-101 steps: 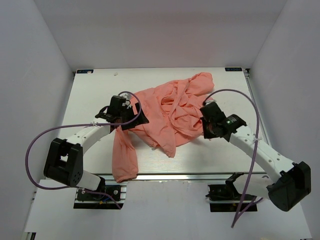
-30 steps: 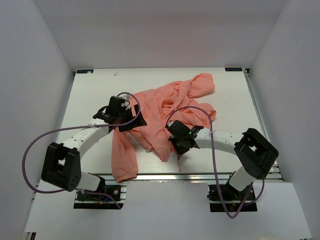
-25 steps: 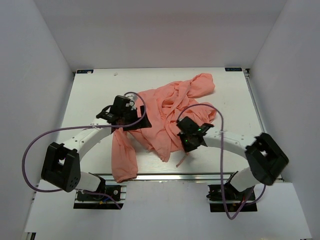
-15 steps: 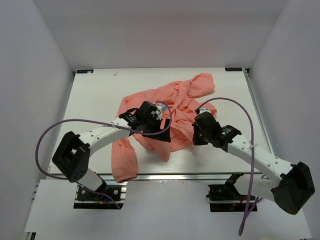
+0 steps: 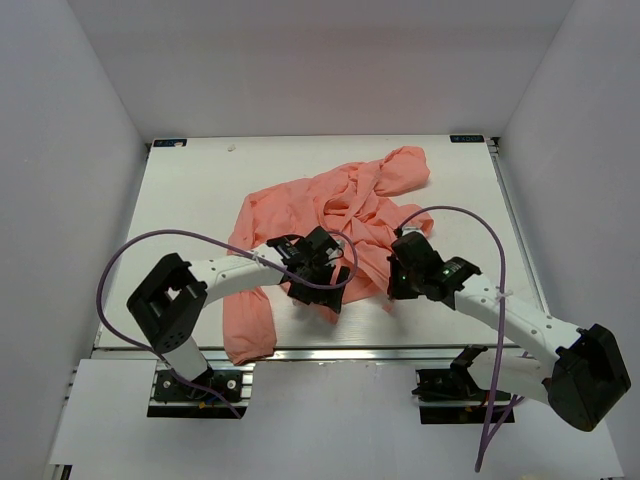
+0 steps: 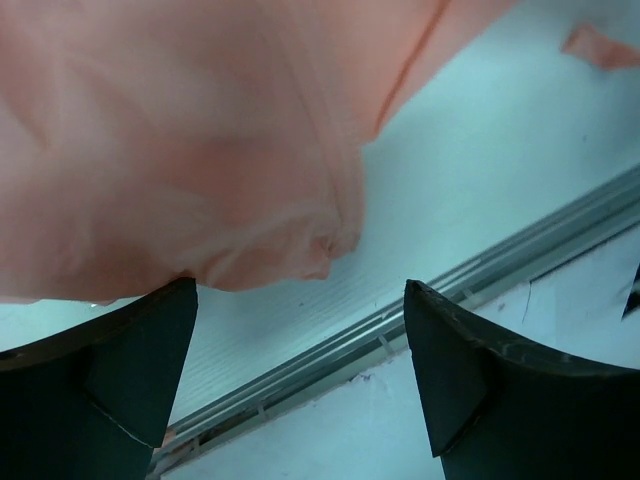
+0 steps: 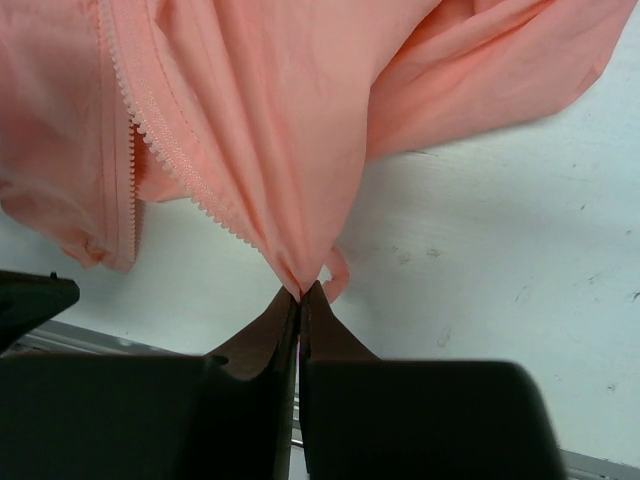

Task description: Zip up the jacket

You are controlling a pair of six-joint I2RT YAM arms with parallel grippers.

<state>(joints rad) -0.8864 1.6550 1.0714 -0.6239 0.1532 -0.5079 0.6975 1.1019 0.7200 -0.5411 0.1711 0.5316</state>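
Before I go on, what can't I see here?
1. Zip slider: found in no view; bunched folds of the jacket fill the top view.
2. Left wrist view: fabric above the left pincer is blurred, no teeth readable.
3. Top view: the right pincer has its own wrist hiding what it pinches.

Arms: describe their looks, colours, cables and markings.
Both the left arm and right arm have white tubular links with chunky black joint housings. A purple cable loops along each. The left claw and right claw have black wedge-shaped fingers.
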